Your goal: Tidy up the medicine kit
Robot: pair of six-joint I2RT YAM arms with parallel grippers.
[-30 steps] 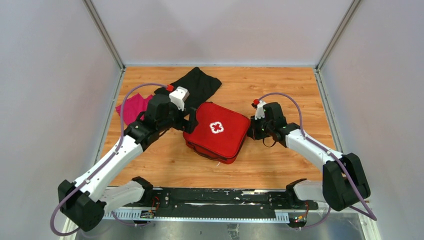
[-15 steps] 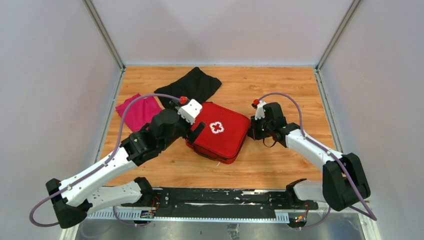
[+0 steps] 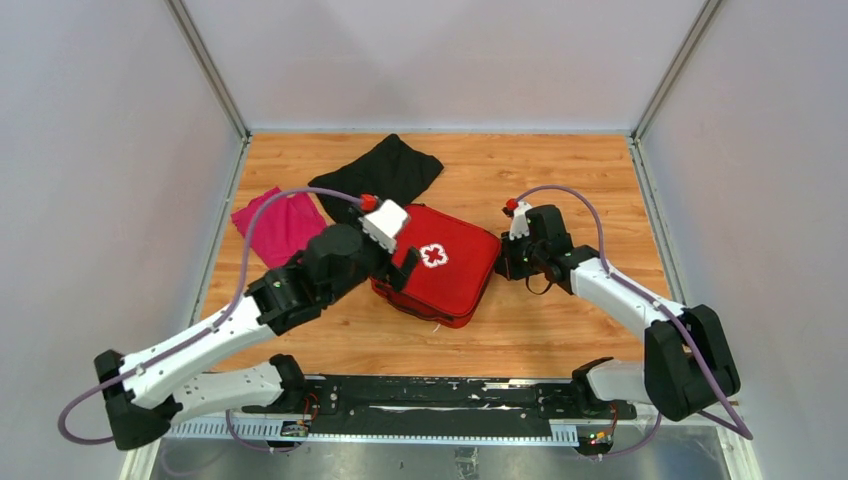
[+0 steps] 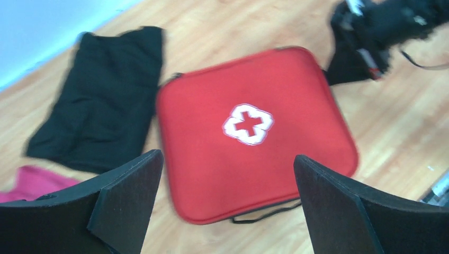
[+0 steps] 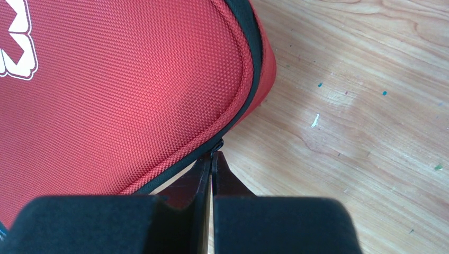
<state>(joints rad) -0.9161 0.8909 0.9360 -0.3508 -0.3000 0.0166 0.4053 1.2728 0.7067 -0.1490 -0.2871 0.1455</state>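
Left wrist view is blurred. The medicine kit [image 3: 445, 270] lies closed mid-table, its left edge hidden under the left gripper [image 4: 227, 159], whose fingers stand wide apart, holding nothing. The right gripper [image 5: 212, 159] is pressed closed at the kit's zip seam; any pull between its tips is indiscernible. Wooden table [image 3: 560, 330]; plain pale walls [image 3: 440, 60].

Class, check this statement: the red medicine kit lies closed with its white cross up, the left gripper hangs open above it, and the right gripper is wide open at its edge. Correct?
Not quite. The right gripper is shut, its jaws pressed together at the zip seam of the medicine kit, as the right wrist view shows. The rest holds.
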